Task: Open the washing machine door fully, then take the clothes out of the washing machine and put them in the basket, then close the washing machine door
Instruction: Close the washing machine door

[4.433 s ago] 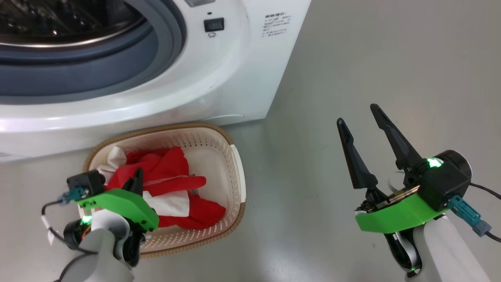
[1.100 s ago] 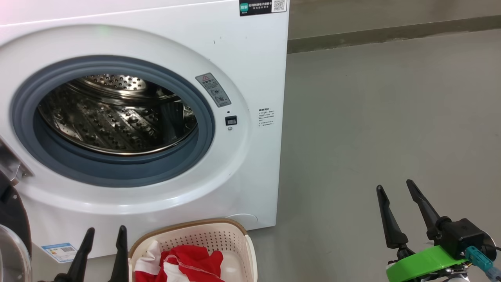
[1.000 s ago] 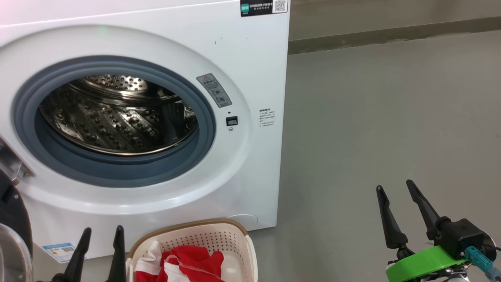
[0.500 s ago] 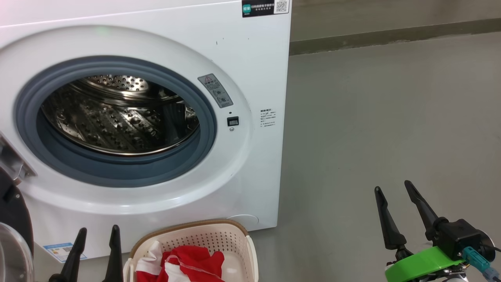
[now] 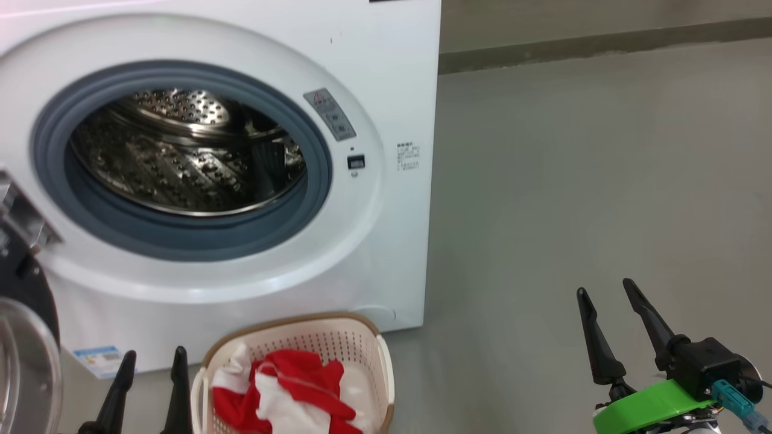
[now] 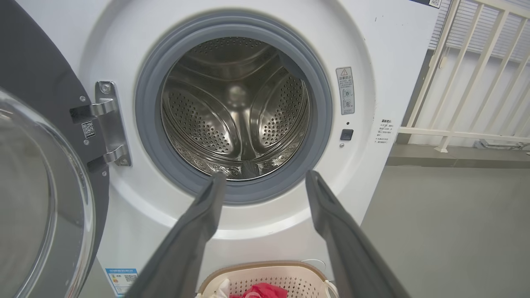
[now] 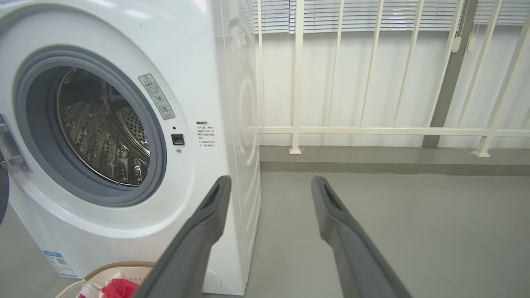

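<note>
Now, camera tipped lower than moments ago: clothes (image 5: 289, 386) lie in the basket (image 5: 313, 328) before the washing machine (image 5: 398, 90), its door (image 5: 27, 361) hanging open; left tool (image 5: 154, 353) and right tool (image 5: 604, 287) gape wide, empty.

Grey floor (image 5: 573, 181), white railing (image 7: 372, 130) behind

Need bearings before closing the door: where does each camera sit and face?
Head: high, angled down at washing machine and basket; left gripper, right gripper along bottom.
Left wrist: low, squarely facing the drum; own open fingers.
Right wrist: facing the machine's right edge and railing; own fingers.
All three share drum and clothes.
</note>
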Robot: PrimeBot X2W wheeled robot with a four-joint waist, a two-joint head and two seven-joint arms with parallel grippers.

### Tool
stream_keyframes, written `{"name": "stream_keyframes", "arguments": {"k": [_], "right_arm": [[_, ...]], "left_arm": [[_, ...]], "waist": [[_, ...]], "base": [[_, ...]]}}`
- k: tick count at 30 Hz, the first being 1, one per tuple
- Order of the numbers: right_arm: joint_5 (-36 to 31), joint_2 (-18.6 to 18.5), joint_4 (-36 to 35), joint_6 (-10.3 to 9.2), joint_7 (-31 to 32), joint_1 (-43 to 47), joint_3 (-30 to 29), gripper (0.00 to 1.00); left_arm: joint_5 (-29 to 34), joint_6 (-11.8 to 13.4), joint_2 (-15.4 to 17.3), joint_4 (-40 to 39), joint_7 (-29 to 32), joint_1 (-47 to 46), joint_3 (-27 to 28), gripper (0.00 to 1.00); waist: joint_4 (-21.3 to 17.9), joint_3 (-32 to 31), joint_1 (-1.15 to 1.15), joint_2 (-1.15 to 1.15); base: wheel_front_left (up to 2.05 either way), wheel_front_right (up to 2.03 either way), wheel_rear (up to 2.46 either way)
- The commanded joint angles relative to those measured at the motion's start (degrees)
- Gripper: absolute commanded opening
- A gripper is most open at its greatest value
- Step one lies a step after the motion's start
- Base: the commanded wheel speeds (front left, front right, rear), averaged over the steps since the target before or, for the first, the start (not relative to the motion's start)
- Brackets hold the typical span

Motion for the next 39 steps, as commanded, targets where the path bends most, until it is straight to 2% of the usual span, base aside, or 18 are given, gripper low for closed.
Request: {"name": "stream_keyframes", "arguments": {"k": [1, 12, 26, 32, 39], "right_arm": [[-0.1, -0.3, -1.4, 0.36, -0.4, -0.9, 1.5, 1.0], [-0.1, -0.3, -1.1, 0.36, -0.4, -1.1, 1.4, 1.0], [-0.3, -0.3, -1.2, 0.36, -0.4, -1.3, 1.3, 1.0], [-0.4, -0.3, -1.4, 0.36, -0.4, -1.1, 1.5, 1.0], [-0.2, -0.3, -1.5, 0.36, -0.4, -1.1, 2.4, 1.0]], "left_arm": [[0.8, -0.3, 0.6, -1.2, -0.7, -1.6, 1.7, 1.0], [-1.2, -0.3, 1.7, -1.6, -0.7, -1.4, 0.5, 1.0], [-0.2, -0.1, 1.2, -1.4, -0.7, -1.4, 1.1, 1.0], [0.5, 0.1, 0.8, -2.2, -0.7, -1.8, 1.2, 1.0], [1.0, 0.7, 0.4, -3.4, -0.7, -1.6, 1.3, 1.0]], "waist": [[0.1, 0.1, 0.0, 0.0], [0.3, 0.4, 0.0, 0.0], [1.5, 0.5, 0.0, 0.0], [3.4, 0.9, 0.0, 0.0], [7.4, 1.1, 0.0, 0.0]], "base": [[-2.13, 2.13, 0.0], [-1.62, 1.62, 0.0], [-0.21, 0.21, 0.0], [0.0, 0.0, 0.0], [0.0, 0.0, 0.0]]}}
